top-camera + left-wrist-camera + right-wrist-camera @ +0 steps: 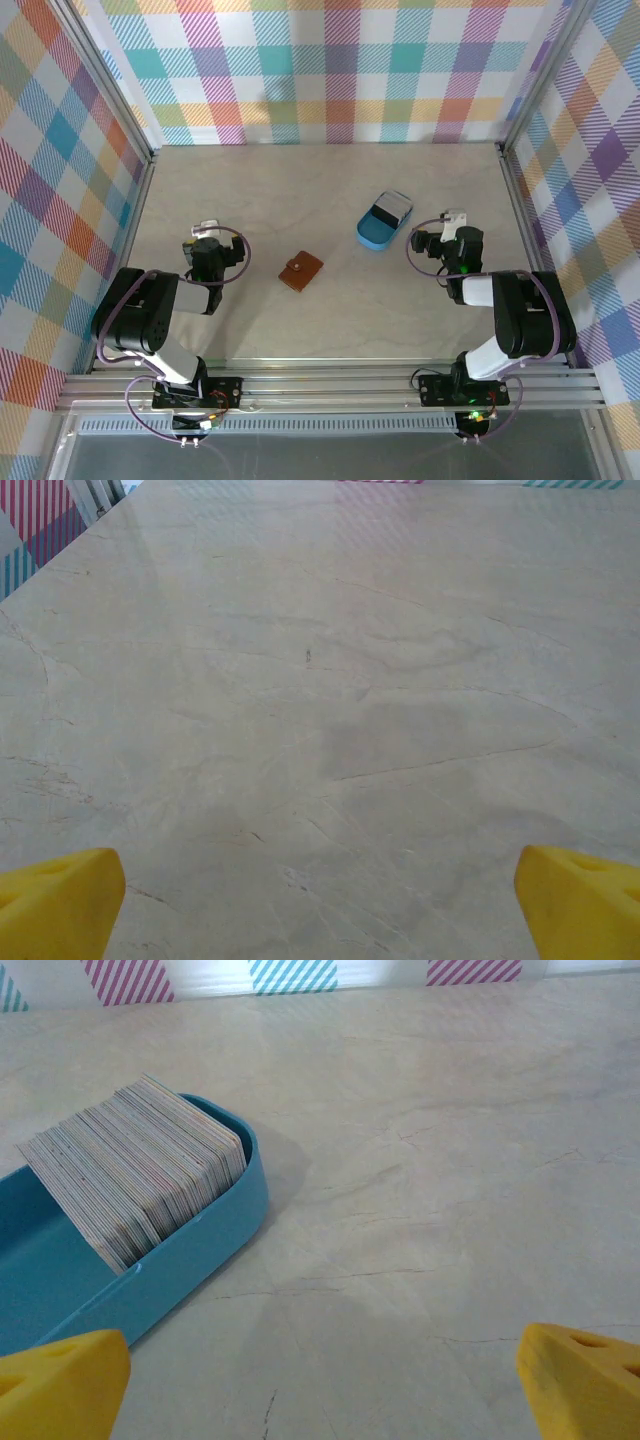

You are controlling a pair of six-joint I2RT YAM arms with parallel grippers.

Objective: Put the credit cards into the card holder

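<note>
Right wrist view: the cards [135, 1165] stand on edge in a tight, slightly tilted stack at one end of the tray [205, 1245], propped against its rounded wall. Their top edges stick up above the rim, which should leave them free for a pinch from above. The right gripper [320, 1390] is near the tray, with the tray to its left. Its jaws are spread wide and grasp nothing.

In the top view the holder [300, 271] lies flat and folded shut on the table [330, 180], well apart from the tray, between the two arms and nearer the left one. The left gripper [320, 910] is likewise spread and empty, looking onto bare tabletop.

This split probably gives the tray to the right arm and the holder to the left. The holder looks as if it needs opening before any card can go in. No card has left the stack, so the task is at its start.
</note>
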